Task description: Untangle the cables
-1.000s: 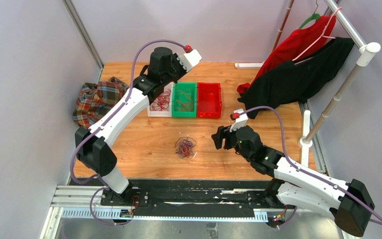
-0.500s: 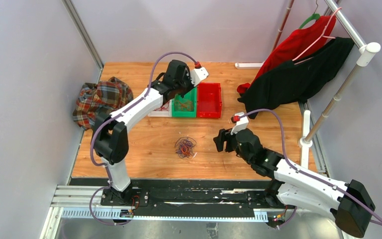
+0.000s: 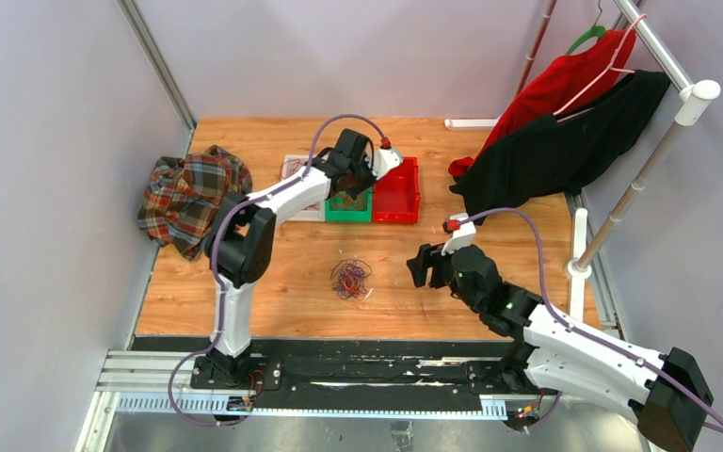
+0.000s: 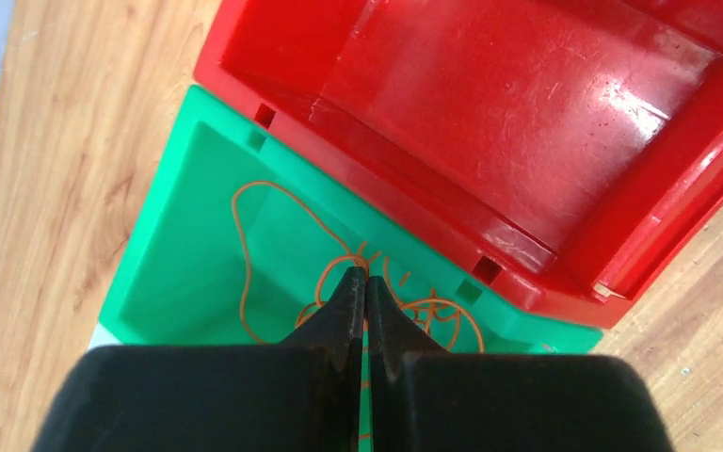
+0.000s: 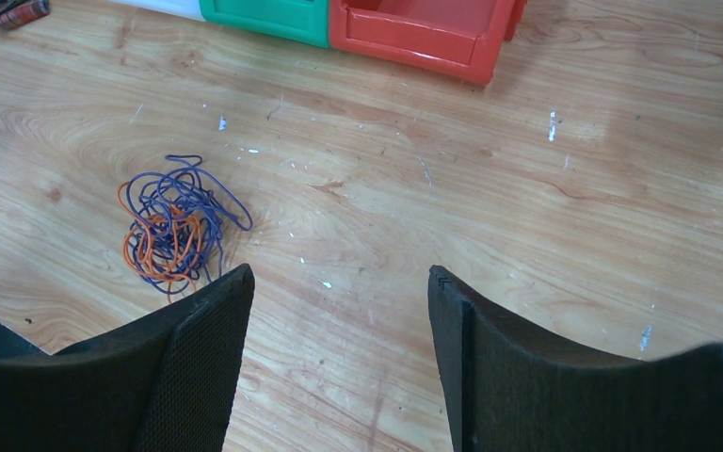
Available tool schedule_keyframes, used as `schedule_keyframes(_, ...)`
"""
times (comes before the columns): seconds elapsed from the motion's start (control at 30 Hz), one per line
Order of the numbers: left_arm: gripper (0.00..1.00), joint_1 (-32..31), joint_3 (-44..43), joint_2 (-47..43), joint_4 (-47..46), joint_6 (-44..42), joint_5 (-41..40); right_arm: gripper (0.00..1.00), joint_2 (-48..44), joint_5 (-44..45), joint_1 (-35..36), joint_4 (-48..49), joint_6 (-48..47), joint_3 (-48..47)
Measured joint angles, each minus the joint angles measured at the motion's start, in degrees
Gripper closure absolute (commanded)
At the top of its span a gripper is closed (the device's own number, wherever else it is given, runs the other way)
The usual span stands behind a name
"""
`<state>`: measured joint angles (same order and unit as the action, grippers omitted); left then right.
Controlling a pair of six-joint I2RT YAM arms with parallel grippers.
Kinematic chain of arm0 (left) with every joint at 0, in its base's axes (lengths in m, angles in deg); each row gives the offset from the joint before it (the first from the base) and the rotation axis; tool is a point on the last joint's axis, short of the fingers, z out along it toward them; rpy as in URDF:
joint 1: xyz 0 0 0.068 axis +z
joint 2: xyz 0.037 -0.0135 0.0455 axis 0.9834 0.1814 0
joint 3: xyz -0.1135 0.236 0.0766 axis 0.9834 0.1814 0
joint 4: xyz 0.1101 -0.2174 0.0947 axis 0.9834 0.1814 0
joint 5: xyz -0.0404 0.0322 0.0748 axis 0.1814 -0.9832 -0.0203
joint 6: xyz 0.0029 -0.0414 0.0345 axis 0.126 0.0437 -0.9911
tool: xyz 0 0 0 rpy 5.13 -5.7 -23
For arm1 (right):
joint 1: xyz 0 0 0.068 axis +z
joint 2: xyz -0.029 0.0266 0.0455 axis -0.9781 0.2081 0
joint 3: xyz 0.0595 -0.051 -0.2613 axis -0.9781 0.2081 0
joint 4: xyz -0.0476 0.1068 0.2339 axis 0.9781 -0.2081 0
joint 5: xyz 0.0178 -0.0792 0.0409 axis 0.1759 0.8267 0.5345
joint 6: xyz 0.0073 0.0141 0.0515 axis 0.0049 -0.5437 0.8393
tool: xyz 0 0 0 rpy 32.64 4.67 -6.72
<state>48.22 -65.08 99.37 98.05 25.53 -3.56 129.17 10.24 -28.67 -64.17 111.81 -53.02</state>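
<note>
Start with the wooden table (image 3: pixel 273 282), where both arms are out over the boards. The left arm reaches far out, and the left pincer (image 4: pixel 365 282) hangs over the bins with its fingers pressed together. An orange cable shows caught between them. Directly beneath its tips sits the green bin (image 4: pixel 174 245), and ahead and to the right of the tips is the red bin (image 4: pixel 490 113), bare inside.

The right pincer (image 5: pixel 339 278) hovers low over the table, jaws wide apart and gripping nothing. The knot of cables (image 5: pixel 174 231), purple strands wound round orange ones, lies on the boards ahead and off to its left, outside the gap between the jaws. One orange cable (image 4: pixel 421 306) is already coiled in the green bin, right under the shut left tips.

The step in hand looks like the left pincer setting its orange cable down in the green bin. To take the next strand well, the right pincer probably wants to shift left until the knot sits between its jaws, then drop onto one outlying purple loop at the knot's edge rather than the dense middle. A bite on the whole bundle would likely lift everything at once. A slow, steady pull seems wise, since thin strands snag. The left pincer could usefully come over to pin the remainder down.
</note>
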Motion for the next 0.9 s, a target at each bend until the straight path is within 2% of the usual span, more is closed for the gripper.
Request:
schedule_keyframes(0.07,0.89,0.0,-2.01,1.73,1.66,-0.2,0.44,0.32,-0.31,0.02,0.0,-0.5,-0.02,0.0)
schedule_keyframes(0.17,0.58,0.02,-5.42,2.97,4.52,-1.05,0.76,0.32,-0.85,0.04,-0.02,-1.07,-0.11,0.0)
schedule_keyframes(0.2,0.44,0.02,-6.38,2.91,5.49,-1.44,0.94,0.32,-0.98,0.07,-0.02,-1.2,-0.24,0.0)
schedule_keyframes(0.27,0.26,0.11,-8.31,2.36,6.99,-1.86,1.73,0.32,-1.05,0.07,-0.02,-1.29,-0.55,0.0)
schedule_keyframes(0.33,0.09,0.35,-10.12,1.11,8.9,-1.81,2.91,0.32,-1.05,0.07,-0.09,-1.4,-0.87,-0.02)
schedule_keyframes(0.37,0.06,0.42,-10.88,0.37,10.03,-2.16,3.48,0.32,-1.05,0.07,-0.13,-1.46,-1.01,-0.02)
schedule_keyframes(0.53,0.04,0.79,-15.61,-4.22,17.09,-2.6,5.25,0.32,-1.31,0.09,-0.2,-2.54,-2.12,-0.57)
schedule_keyframes(0.63,0.06,0.96,-15.54,-8.55,21.79,-3.21,8.9,0.31,-2.23,0.17,-0.2,-3.04,-2.75,-1.07)
schedule_keyframes(0.73,0.09,0.98,-9.42,-15.65,26.45,-5.86,14.8,0.31,-3.3,0.22,-0.22,-3.21,-3.04,-1.2)
schedule_keyframes(0.9,0.22,-0.42,5.9,-25.38,34.21,-10.54,22.27,0.33,-3.54,0.2,-0.24,-3.63,-3.1,-1.2)
